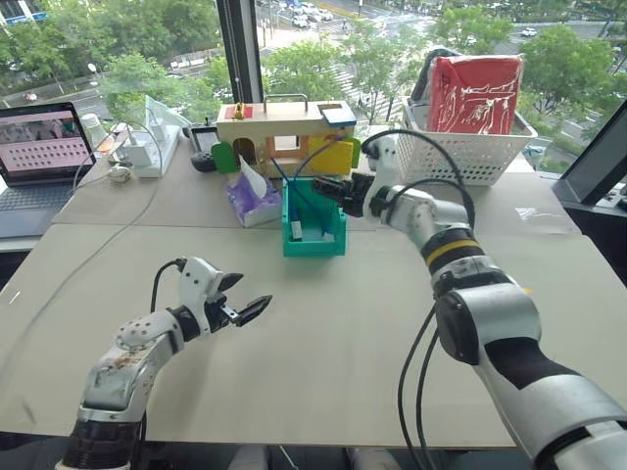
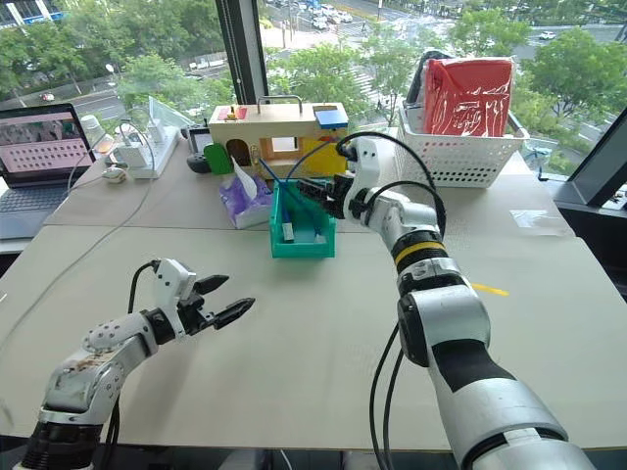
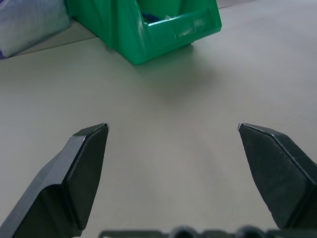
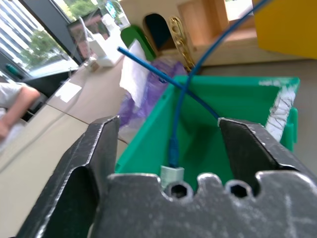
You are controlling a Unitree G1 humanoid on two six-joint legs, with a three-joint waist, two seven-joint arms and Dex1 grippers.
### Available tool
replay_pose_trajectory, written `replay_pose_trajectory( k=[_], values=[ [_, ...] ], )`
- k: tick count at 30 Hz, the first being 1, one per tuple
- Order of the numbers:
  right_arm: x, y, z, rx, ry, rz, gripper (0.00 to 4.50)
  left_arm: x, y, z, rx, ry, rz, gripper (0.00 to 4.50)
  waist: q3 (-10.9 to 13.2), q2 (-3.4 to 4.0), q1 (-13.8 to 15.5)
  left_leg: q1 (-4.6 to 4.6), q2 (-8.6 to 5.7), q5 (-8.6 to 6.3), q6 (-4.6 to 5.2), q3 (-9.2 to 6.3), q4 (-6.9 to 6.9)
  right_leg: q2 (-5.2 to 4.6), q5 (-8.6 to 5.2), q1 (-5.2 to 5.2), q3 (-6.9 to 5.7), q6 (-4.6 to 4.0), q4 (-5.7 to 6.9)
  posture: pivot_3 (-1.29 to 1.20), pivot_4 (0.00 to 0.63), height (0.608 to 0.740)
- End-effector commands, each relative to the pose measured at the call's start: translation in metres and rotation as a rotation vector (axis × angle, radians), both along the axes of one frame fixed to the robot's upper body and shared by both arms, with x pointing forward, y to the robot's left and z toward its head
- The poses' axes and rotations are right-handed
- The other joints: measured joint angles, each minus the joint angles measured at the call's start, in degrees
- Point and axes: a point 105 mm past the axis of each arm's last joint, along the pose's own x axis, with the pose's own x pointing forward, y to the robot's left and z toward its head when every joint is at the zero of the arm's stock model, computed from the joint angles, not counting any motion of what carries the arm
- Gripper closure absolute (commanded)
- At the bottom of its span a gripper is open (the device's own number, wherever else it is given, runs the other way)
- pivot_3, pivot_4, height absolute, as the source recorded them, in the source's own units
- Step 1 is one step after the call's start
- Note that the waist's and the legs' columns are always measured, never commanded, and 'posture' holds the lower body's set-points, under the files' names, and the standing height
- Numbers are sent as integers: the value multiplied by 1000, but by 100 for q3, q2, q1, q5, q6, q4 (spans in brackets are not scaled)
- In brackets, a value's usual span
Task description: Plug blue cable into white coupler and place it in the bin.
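Light, springy blue cable (image 4: 174,124) plugged into white coupler (image 4: 172,174) lies in the bin (image 1: 313,242); grip the rigid coupler. Both claws, left (image 1: 247,307) and right (image 1: 328,190), gape empty, right at the bin's 3 o'clock.

Both arms: silver-grey metal segments with black joints. Right arm (image 1: 490,323) carries a yellow band between black rings near the wrist; black cables loop alongside it. Left arm (image 1: 127,362) has a perforated grey cover, possibly scuffed. Each pincer (left pincer (image 1: 250,299), right pincer (image 4: 168,144)): two black wedge-shaped fingers.
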Motion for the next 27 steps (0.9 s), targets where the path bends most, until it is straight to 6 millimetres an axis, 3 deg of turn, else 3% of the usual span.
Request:
replay_pose_trajectory(
  k=[1,6,7,9,11,18,22,27],
  values=[
    [-22,-27,55,75,-148,37,75,10,12,22,-7,-102,42,0,0,0,11,0,-1,0,0,-2,1,0,0,1,-1,0,1,0,150,740],
    [-48,-82,51,-64,-324,-72,75,21,24,32,6,-168,100,0,0,0,66,-1,-8,-2,3,-11,8,-11,0,11,-17,1,-4,0,150,740],
    [-53,-97,43,-115,-353,-109,75,23,28,33,8,-173,105,0,0,0,66,-2,-8,-2,3,-12,11,-12,0,12,-21,1,-4,0,150,740],
    [-68,-124,9,-379,-434,-173,75,24,40,33,34,-178,131,0,1,-2,114,-3,-10,-2,3,-12,16,-14,-1,12,-21,1,-4,0,150,740],
    [-92,-131,-29,-483,-403,-97,75,24,52,31,56,-199,156,0,2,1,132,-5,-14,-3,5,-13,21,-19,-1,13,-28,2,-5,0,150,740],
    [-110,-163,-78,-466,-327,-251,75,24,68,12,67,-194,222,0,8,-1,-18,24,-13,5,3,4,52,-21,2,25,-18,4,37,0,150,740],
    [-114,-172,-93,-456,-313,-313,75,26,66,4,62,-195,237,0,12,-9,0,82,-15,12,10,-2,58,-20,-13,101,-25,36,24,0,150,740],
    [-114,-175,-98,-464,-310,-335,75,29,59,2,44,-158,179,0,13,-10,-5,86,-15,14,7,-2,63,-20,-13,112,-23,48,12,0,150,740]
  ],
)
